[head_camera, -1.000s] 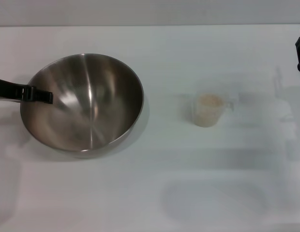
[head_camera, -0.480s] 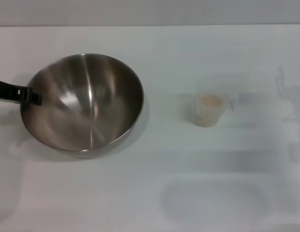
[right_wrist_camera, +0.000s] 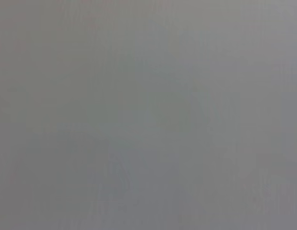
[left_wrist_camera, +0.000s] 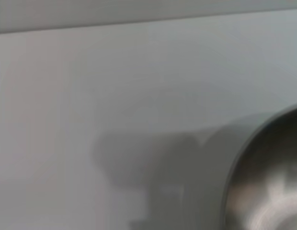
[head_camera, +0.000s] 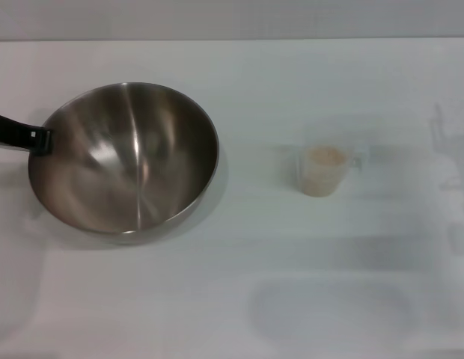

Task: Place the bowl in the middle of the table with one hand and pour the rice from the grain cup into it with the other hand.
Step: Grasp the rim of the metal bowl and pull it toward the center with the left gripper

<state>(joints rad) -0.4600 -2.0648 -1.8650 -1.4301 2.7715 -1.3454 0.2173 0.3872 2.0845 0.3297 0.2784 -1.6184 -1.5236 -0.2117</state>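
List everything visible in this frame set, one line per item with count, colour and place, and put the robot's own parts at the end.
bowl: one, shiny grey steel, left part of the table, upright, nothing inside.
grain cup: one, clear plastic, right of centre, upright, well apart from the bowl.
rice: one mass, pale beige, inside the grain cup.
table: one, white, fills nearly the whole head view.
wall strip: one, grey, beyond the table's far edge.
left gripper: one, black, at the bowl's left rim; its tip meets the rim, grip cannot be told.
right gripper: not in any view.
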